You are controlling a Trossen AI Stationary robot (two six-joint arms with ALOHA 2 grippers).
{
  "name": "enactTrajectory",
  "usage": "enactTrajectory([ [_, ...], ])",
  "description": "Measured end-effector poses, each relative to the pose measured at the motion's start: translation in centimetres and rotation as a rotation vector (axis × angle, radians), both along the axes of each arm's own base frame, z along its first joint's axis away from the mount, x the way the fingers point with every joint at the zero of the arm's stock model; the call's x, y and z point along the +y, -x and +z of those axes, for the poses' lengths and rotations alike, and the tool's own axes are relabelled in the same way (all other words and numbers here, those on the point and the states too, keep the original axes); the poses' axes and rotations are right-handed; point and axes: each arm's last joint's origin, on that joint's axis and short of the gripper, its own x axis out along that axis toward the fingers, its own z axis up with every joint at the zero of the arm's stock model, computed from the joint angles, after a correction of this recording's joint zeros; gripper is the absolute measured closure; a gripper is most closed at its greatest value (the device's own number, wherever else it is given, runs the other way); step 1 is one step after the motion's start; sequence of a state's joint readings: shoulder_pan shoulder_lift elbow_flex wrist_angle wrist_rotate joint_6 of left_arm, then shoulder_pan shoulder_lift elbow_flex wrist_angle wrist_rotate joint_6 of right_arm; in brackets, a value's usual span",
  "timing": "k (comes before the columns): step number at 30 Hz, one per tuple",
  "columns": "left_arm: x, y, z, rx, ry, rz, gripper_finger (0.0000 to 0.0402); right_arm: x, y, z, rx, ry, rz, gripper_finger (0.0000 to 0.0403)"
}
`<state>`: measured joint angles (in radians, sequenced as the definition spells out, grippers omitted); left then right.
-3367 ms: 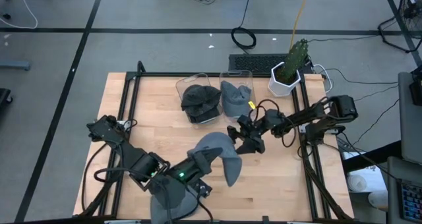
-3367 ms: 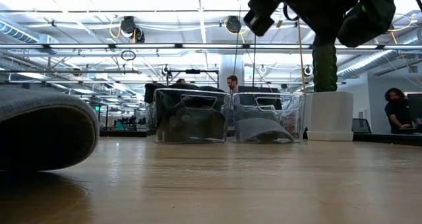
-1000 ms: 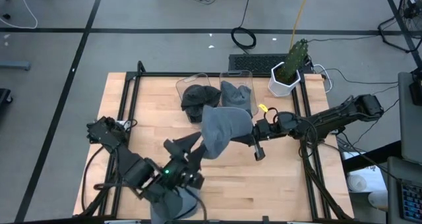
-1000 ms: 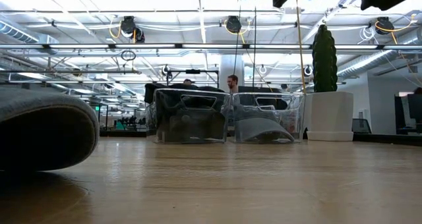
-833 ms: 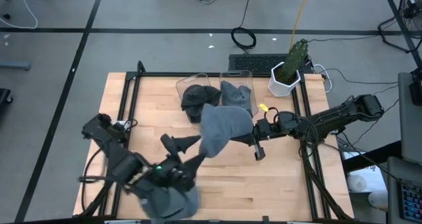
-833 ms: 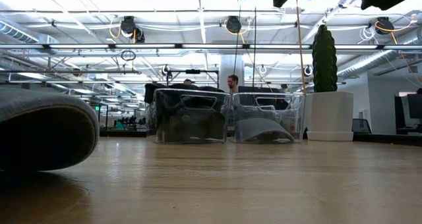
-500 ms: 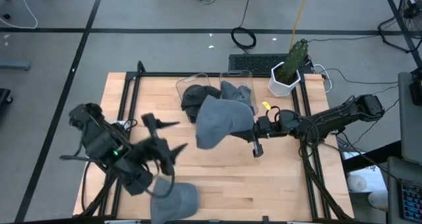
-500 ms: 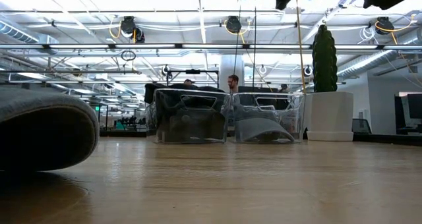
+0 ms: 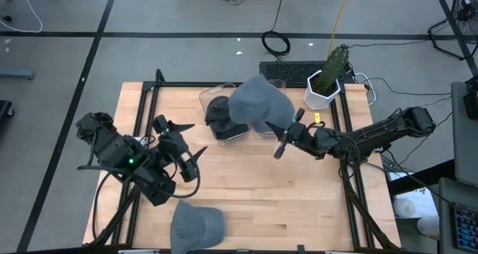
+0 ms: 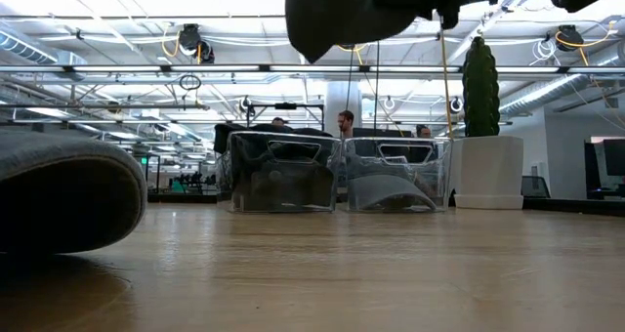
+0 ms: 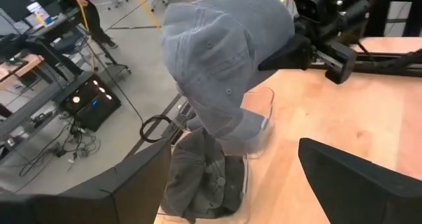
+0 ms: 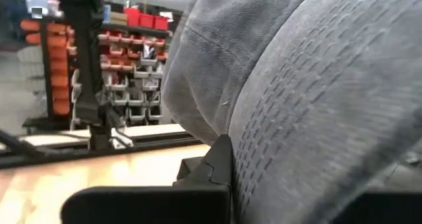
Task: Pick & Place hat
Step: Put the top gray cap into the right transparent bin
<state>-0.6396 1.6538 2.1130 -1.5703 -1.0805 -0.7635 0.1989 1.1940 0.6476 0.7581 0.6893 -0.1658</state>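
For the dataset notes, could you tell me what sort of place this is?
Probably a robotics lab or workshop: a wooden table in a black frame, cables on a taped concrete floor, and shelves of parts bins behind.

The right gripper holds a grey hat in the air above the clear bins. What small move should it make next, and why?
Probably lower the grey hat a little toward the clear bin under it. The right gripper is shut on the hat's edge, and the hat hangs above the bins, not yet inside one. The open left gripper waits apart, and another hat lies on the table's near edge.

Held hat [image 9: 256, 102] above two bins [image 9: 224, 108]
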Motion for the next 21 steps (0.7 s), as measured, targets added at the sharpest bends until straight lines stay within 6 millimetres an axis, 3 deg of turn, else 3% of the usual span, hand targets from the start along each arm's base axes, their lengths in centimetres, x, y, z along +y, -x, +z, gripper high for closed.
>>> enactTrajectory([
  [5, 0.0, -1.2, -1.2, 0.015, -0.011, 0.013, 0.0062, 0.6, 0.8, 0.9, -0.007, 0.027, 0.126, 0.0403],
  [10, 0.0, -4.6, -4.3, 0.073, -0.012, -0.05, 0.0062, 0.2, 2.3, 1.8, -0.002, -0.023, 0.227, 0.0403],
  [14, 1.1, -7.4, -7.1, 0.099, -0.018, -0.087, 0.0062, -0.7, 3.7, 3.1, 0.025, -0.099, 0.255, 0.0403],
  [21, 3.9, -8.1, -10.1, 0.029, 0.003, -0.084, 0.0062, -2.8, 6.1, 5.1, -0.03, -0.136, 0.166, 0.0403],
])
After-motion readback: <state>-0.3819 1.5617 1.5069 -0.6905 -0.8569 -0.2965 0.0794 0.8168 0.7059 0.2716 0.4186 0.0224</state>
